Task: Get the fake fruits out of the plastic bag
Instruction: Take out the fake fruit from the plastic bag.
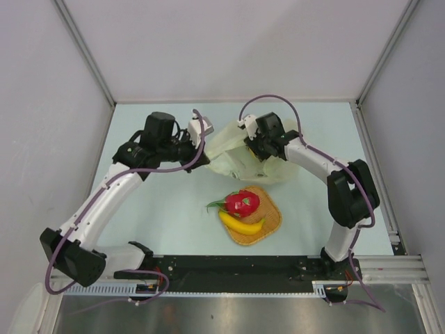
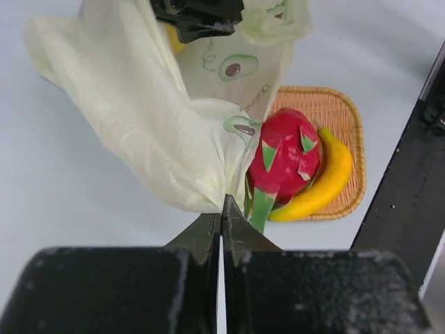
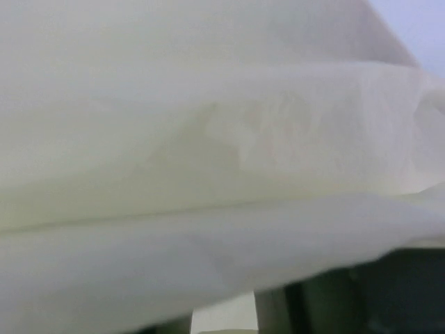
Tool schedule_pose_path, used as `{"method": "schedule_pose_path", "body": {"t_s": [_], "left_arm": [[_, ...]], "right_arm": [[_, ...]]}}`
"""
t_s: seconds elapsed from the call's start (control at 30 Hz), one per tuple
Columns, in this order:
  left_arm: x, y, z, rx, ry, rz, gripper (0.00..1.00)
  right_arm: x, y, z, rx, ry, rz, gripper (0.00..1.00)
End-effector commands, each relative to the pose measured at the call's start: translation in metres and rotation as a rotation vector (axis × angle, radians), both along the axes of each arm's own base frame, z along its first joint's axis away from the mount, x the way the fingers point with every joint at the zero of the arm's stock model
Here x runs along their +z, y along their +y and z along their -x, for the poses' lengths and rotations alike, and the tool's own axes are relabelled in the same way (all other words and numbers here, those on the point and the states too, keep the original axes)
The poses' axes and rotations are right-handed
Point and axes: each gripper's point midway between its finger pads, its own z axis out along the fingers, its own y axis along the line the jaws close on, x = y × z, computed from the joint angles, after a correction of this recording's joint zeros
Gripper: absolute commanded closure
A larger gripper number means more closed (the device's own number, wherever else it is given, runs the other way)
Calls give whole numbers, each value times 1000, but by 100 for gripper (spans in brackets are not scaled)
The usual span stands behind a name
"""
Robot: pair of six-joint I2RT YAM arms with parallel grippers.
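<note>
**Bag held by one edge, two fruits already on the mat**

The left gripper [image 2: 222,209] is closed on a gathered edge of the plastic bag [image 2: 139,118], just beyond the woven mat [image 2: 344,115] on its far side from the arm bases. This likely anchors the thin film so the other arm can work. The right gripper [image 1: 254,145] is up against the bag, further beyond the mat. Film fills its own camera, so I cannot tell whether it is open or closed. The dragon fruit [image 2: 288,156] and banana [image 2: 334,177] lie touching on the mat, out of the bag. A yellow shape inside the bag, probably the lemon [image 2: 174,38], sits beside the right gripper. No grapes show. The tabletop [image 1: 153,209] is smooth pale blue-green, enclosed by plain grey walls [image 1: 243,49].
</note>
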Motion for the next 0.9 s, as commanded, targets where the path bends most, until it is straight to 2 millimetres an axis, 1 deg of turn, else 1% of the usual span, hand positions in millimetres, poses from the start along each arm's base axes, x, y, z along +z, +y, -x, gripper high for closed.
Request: {"method": "schedule_pose_path", "body": {"t_s": [0.0, 0.07, 0.1, 0.17, 0.2, 0.23, 0.3, 0.37, 0.4, 0.47, 0.5, 0.6, 0.73, 0.77, 0.87], "left_arm": [[27, -20, -29, 12, -55, 86, 100], [37, -20, -37, 13, -96, 79, 100], [39, -21, -39, 13, -99, 77, 100], [41, -22, -42, 13, -104, 74, 100], [40, -24, -45, 10, -96, 70, 100], [39, -25, -46, 10, -90, 71, 100], [39, -28, -49, 9, -81, 80, 100], [40, -29, -50, 10, -80, 86, 100], [40, -30, -51, 9, -84, 89, 100], [40, -30, -52, 14, -88, 92, 100], [39, -30, -53, 17, -90, 92, 100], [39, -30, -54, 20, -94, 92, 100], [37, -30, -54, 20, -92, 88, 100], [37, -30, -55, 20, -92, 88, 100], [36, -30, -56, 20, -93, 90, 100]], "right_arm": [[32, -7, -57, -84, -144, -11, 52], [33, -14, -70, -114, -153, -19, 46], [32, -12, -78, -122, -153, -22, 40], [30, -10, -81, -107, -147, -33, 33], [28, 1, -76, -50, -123, -69, 26], [27, 5, -74, -3, -119, -60, 23], [14, 13, -64, 63, -73, -36, 18], [11, 16, -59, 133, -60, -8, 13], [3, 18, -47, 185, -4, -4, 10], [-7, 17, -40, 265, 27, 41, 5], [-14, 13, -32, 284, 68, 64, 1], [-26, 4, -29, 320, 88, 109, 0], [-39, -9, -35, 298, 102, 146, 0], [-44, -10, -35, 298, 112, 153, 0], [-49, -12, -35, 295, 129, 158, 0]]}}
